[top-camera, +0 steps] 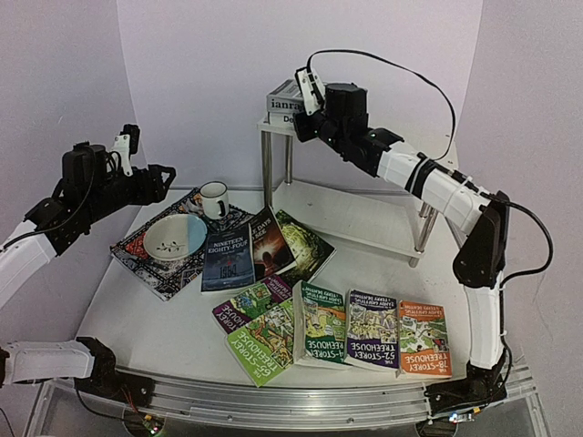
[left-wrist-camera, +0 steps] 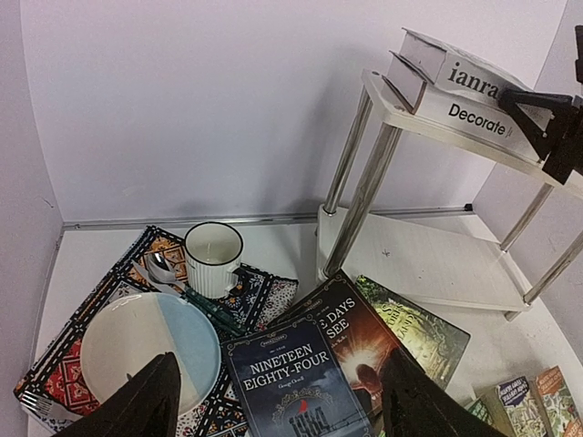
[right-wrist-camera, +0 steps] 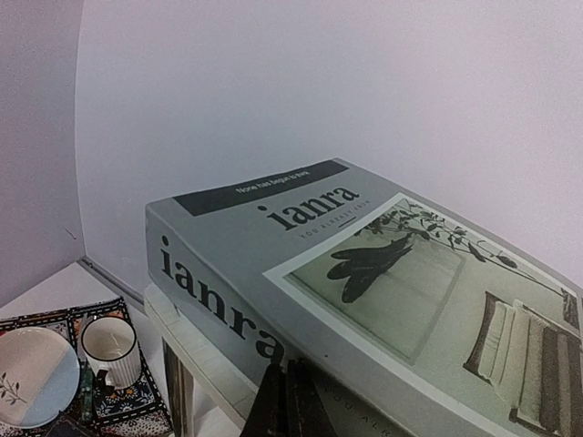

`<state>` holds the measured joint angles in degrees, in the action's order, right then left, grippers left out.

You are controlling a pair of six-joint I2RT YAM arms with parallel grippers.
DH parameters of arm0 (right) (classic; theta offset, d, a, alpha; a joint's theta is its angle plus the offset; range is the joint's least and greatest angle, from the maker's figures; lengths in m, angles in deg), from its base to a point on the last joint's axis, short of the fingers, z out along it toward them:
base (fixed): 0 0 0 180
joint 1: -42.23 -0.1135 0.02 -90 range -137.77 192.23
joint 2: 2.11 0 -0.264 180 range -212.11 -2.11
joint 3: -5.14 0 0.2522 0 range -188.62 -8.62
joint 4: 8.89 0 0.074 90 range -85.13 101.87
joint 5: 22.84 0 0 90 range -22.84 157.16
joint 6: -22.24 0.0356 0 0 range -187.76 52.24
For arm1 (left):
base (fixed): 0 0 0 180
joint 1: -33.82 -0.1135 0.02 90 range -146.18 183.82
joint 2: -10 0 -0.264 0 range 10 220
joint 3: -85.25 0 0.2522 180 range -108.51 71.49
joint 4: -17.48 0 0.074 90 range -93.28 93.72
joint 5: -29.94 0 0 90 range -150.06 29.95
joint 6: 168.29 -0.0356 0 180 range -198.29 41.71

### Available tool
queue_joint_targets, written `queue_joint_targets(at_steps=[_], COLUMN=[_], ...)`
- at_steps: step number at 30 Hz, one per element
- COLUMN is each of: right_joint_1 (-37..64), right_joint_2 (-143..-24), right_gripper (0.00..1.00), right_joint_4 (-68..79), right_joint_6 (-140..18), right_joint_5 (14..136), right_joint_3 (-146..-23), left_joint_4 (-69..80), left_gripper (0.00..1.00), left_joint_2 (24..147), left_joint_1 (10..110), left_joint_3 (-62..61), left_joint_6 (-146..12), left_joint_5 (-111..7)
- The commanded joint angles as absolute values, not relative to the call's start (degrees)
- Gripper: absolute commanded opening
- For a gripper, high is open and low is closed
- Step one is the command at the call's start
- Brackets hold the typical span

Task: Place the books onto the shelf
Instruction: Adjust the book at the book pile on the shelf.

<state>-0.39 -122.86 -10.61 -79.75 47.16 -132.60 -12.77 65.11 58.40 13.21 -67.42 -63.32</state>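
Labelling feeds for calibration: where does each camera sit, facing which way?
Top external: above, behind the bases, facing down over Treehouse books and shelf; left arm and right arm show.
Left wrist: raised at left, facing the mug and shelf; left gripper open.
Right wrist: at the shelf's top, facing across the ianra book; right gripper shut.
Shared: both wrist views show the mug.

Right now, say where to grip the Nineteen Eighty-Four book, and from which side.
On the Nineteen Eighty-Four book, probably the near short edge, left gripper from the robot's side: it lies flat, placemat and a dark book flank it, that edge looks free.
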Motion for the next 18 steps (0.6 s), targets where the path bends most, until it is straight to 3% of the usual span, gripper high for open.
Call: queue_joint_targets(at_steps=[1, 18], right_joint_1=[0.4, 0.8], right_joint_2=[-123.9, -123.4], right_gripper=[0.00, 0.01], right_joint_4=[-13.9, -12.8], right_joint_6=[-79.0, -76.7], right_joint_5=[45.7, 50.6], right_joint_3=[-136.1, -136.9], left_joint_4=[-10.7, -10.8], left_gripper=[0.77, 0.77], left_joint_2=[64.4, 63.8], left_joint_1=[58.4, 58.4], left_joint_3=[12.9, 12.6], left_joint_6=[-68.1, -68.1], left_joint_5=[-64.4, -64.5])
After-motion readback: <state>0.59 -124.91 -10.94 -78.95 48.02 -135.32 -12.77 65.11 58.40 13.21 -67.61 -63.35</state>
